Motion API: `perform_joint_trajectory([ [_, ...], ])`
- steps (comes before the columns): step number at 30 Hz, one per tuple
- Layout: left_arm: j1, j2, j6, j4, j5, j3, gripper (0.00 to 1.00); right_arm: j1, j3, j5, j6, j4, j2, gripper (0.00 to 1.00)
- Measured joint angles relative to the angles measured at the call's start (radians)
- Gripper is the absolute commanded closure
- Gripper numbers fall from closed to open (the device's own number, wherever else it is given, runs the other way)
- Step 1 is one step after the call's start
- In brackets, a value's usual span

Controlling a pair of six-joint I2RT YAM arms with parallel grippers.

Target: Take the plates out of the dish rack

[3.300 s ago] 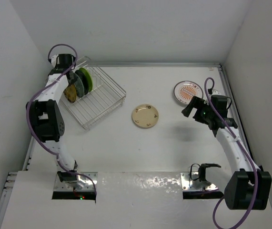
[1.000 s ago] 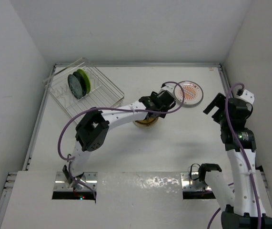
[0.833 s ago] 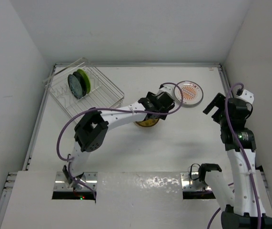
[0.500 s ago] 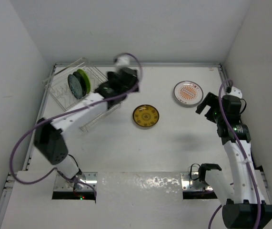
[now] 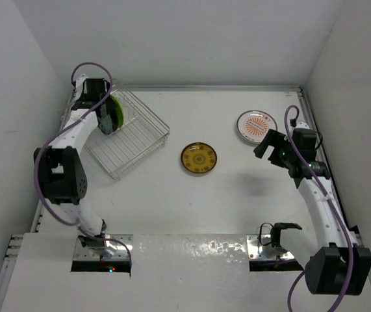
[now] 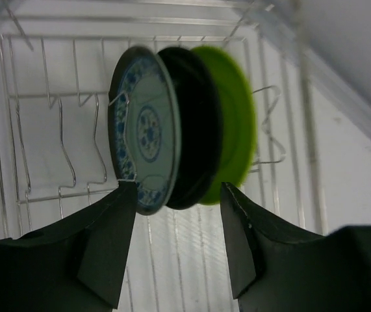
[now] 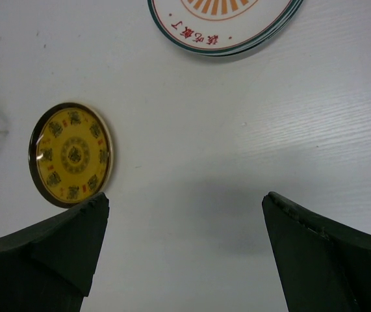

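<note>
Top view, rack: the dish rack (image 5: 130, 133) sits at the far left of the surface (image 5: 172, 208), with plates standing on edge at its far end.
Top view, left end effector (image 5: 102, 107): over the standing plates; its spread cannot be told here.
Top view, unloaded: the yellow plate (image 5: 199, 158) lies flat mid-surface and the sunburst plate (image 5: 256, 125) lies flat at far right.
Top view, right end effector (image 5: 268, 144): hangs just beside the sunburst plate, carrying nothing.
Left wrist view, stock: the blue-patterned plate (image 6: 145, 130), dark plate (image 6: 195, 130) and lime green plate (image 6: 236, 130) stand upright, packed face to face in the wire slots.
Left wrist view, end effector: released, fingers (image 6: 107, 247) spread, with the lower rims of the plates between the tips; contact cannot be told.
Handling: judged rigid, glazed, slick, light and breakable. Pinch the rim with one finger on each face. The blue-patterned plate, outermost, looks the freest to grip.
Right wrist view, end effector: released and empty, with the yellow and sunburst plates both apart from it.
</note>
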Motion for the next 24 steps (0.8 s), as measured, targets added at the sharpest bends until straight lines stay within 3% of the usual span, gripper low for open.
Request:
perform_joint_trajectory([
  [3,0.032,0.091,-0.009,-0.020,0.045,0.000,0.56,0.000,-0.018,-0.029,-0.014,0.023,0.030,0.01],
  [9,0.056,0.135,-0.018,-0.020,0.082,0.000,0.60,0.000,-0.031,-0.060,-0.022,0.047,0.048,0.01],
  [14,0.056,0.148,-0.022,0.010,0.102,0.000,0.83,0.000,-0.032,-0.072,-0.025,0.063,0.050,0.01],
  [22,0.057,0.156,0.012,0.008,0.100,0.022,1.00,0.000,-0.032,-0.081,-0.027,0.064,0.049,0.01],
  [24,0.060,0.157,0.023,-0.010,0.102,0.044,1.00,0.000,-0.032,-0.081,-0.027,0.064,0.048,0.01],
])
